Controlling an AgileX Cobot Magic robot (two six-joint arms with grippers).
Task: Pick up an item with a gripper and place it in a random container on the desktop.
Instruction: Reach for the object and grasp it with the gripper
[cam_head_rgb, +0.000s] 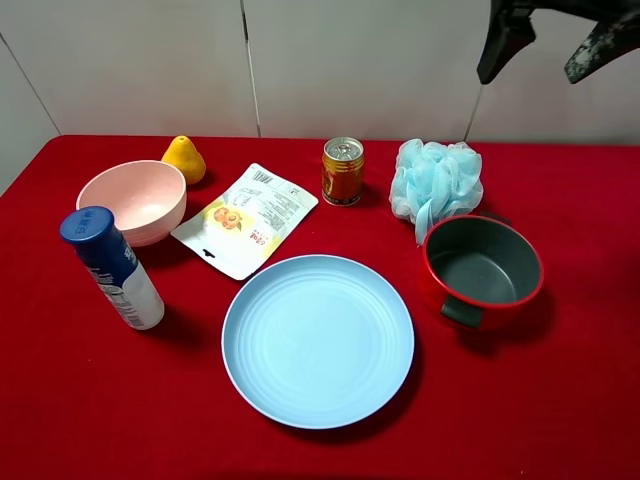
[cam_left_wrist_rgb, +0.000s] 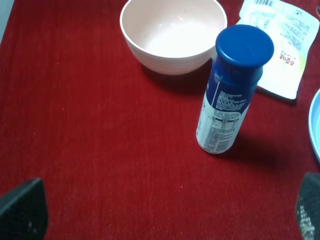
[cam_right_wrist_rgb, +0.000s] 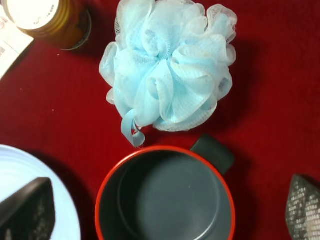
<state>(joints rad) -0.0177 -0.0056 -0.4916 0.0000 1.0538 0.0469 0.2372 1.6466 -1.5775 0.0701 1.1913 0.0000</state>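
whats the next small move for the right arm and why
Probably lower the right gripper toward the blue bath pouf. Its jaws are open, hold nothing and hang high above the table, and its wrist view looks down on the pouf. The empty red pot right beside the pouf could then take it.
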